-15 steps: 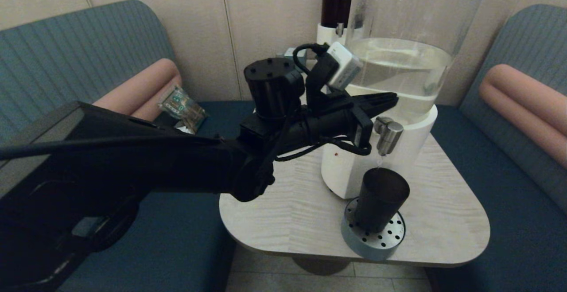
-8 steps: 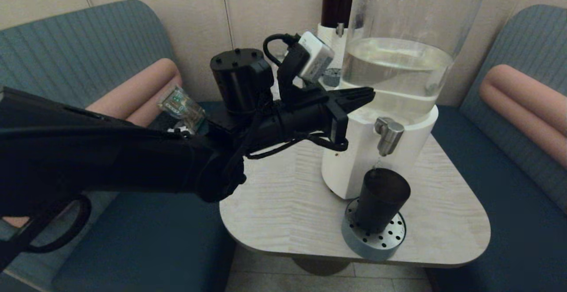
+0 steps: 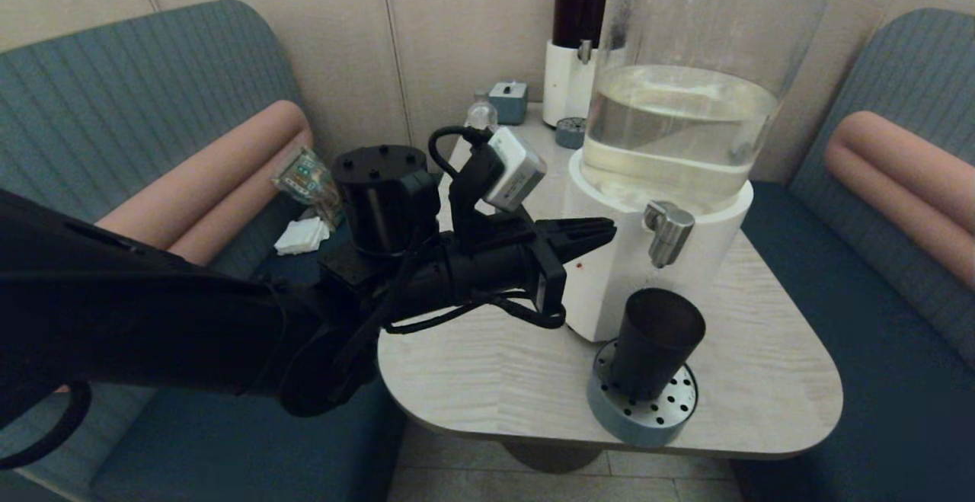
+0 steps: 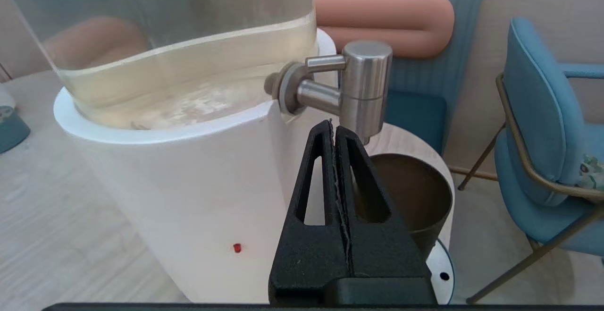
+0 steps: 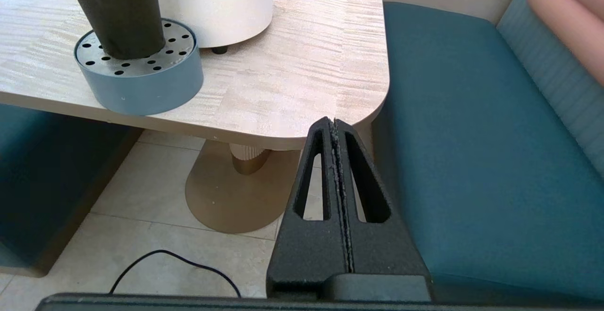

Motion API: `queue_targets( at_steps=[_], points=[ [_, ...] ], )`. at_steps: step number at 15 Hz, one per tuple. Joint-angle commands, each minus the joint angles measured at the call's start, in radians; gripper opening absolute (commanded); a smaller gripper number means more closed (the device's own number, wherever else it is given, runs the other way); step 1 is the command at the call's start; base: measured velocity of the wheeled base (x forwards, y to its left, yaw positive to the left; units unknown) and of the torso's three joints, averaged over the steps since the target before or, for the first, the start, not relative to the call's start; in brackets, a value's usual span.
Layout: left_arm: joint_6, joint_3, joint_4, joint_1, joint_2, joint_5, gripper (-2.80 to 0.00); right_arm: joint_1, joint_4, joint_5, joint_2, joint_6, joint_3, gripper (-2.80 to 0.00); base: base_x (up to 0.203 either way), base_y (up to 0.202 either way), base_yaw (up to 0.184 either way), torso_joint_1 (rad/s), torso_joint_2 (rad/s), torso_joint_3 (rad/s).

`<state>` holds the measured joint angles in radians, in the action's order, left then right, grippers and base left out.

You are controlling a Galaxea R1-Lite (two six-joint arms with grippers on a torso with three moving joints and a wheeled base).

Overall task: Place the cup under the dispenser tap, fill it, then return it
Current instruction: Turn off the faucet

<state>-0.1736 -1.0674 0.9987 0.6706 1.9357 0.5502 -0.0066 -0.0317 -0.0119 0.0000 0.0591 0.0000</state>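
The dark cup (image 3: 653, 343) (image 4: 410, 197) (image 5: 115, 11) stands upright on the round perforated drip tray (image 3: 644, 409) (image 5: 141, 82), directly below the steel dispenser tap (image 3: 669, 231) (image 4: 361, 89) of the big white-based dispenser (image 3: 670, 144). My left gripper (image 3: 605, 229) (image 4: 333, 124) is shut and empty. It hangs in the air left of the tap and above the cup, touching neither. My right gripper (image 5: 333, 122) is shut and empty, parked low off the table's near right corner; the head view does not show it.
The wooden table (image 3: 495, 365) also carries a dark-liquid dispenser (image 3: 575, 37), a small clear bottle (image 3: 481, 115) and a blue-grey box (image 3: 508, 100) at the back. Teal benches with pink bolsters flank it. A blue chair (image 4: 542, 131) stands beyond.
My left arm has drawn back from the tap, leftward and down, with its gripper shut. The thin stream seen under the spout a second ago no longer shows. The cup has not moved.
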Motion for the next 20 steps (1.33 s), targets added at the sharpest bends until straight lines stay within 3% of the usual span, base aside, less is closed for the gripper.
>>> queue_targets(
  at_steps=[1,7,20],
  points=[
    [-0.001,-0.007,0.006,0.001,0.010,0.005,-2.80,0.000,0.000,0.000,0.002,0.001,0.012,-2.80,0.000,0.000,0.000,0.000,0.00,0.000],
    [0.002,-0.095,0.006,0.003,0.061,0.005,-2.80,-0.001,0.000,0.000,0.002,0.001,0.011,-2.80,0.000,0.000,0.000,0.000,0.00,0.000],
    [0.003,-0.173,0.003,0.016,0.112,0.005,-2.80,-0.001,-0.001,0.000,0.002,0.001,0.011,-2.80,0.000,0.000,0.000,0.000,0.00,0.000]
  ],
)
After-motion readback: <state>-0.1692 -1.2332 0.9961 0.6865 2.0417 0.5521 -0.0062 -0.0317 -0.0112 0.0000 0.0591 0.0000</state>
